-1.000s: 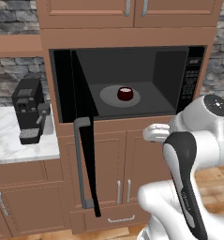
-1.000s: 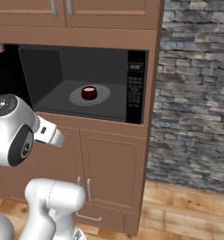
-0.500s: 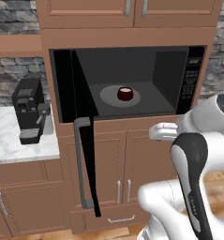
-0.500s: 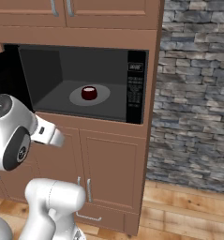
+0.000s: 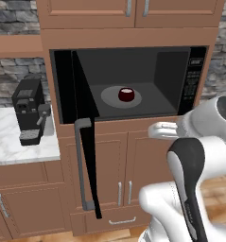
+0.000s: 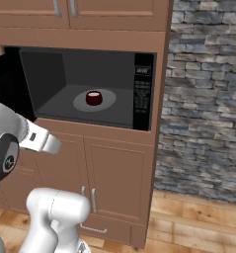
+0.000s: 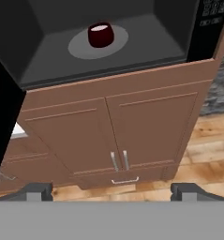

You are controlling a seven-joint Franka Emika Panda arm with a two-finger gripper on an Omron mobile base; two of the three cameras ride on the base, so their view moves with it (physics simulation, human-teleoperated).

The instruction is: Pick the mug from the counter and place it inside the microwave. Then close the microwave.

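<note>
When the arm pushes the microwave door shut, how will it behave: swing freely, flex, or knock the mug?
The door looks like a rigid slab hinged on the left, so it should swing rather than flex. Its long bar handle probably gives easy leverage. The mug sits upright mid-turntable, well behind the opening, so a knock seems unlikely.

mug on turntable inside microwave | its door hangs open at my 9 o'clock | coffee machine on counter, further toward 9 | cabinets below microwave

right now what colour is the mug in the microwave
Dark red with a pale inside; the mug shows best in the hand view.
</note>
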